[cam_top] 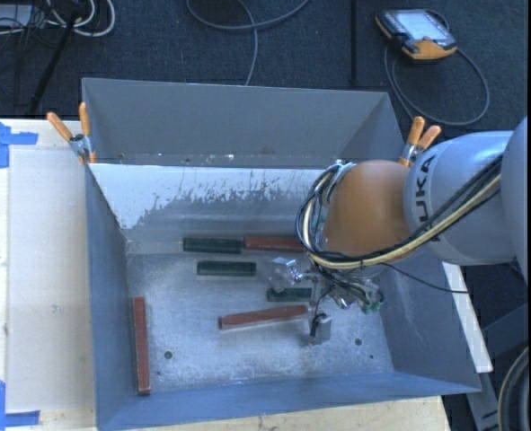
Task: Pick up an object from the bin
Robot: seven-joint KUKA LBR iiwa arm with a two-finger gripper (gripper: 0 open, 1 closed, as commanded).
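Note:
My gripper [318, 328] hangs low over the bin floor, right of the middle, under the orange wrist cover. Its tip stands at the right end of a reddish-brown flat bar [263, 317] that lies slightly slanted on the floor. A short dark green bar [287, 292] lies just above that end, partly hidden by the gripper's body. Another dark green bar [226, 268] lies further left.
Near the back wall a dark green bar [213, 244] and a brown bar [269, 242] lie end to end. A long brown bar [141, 344] lies along the left wall. The arm and its cables cover the bin's right side.

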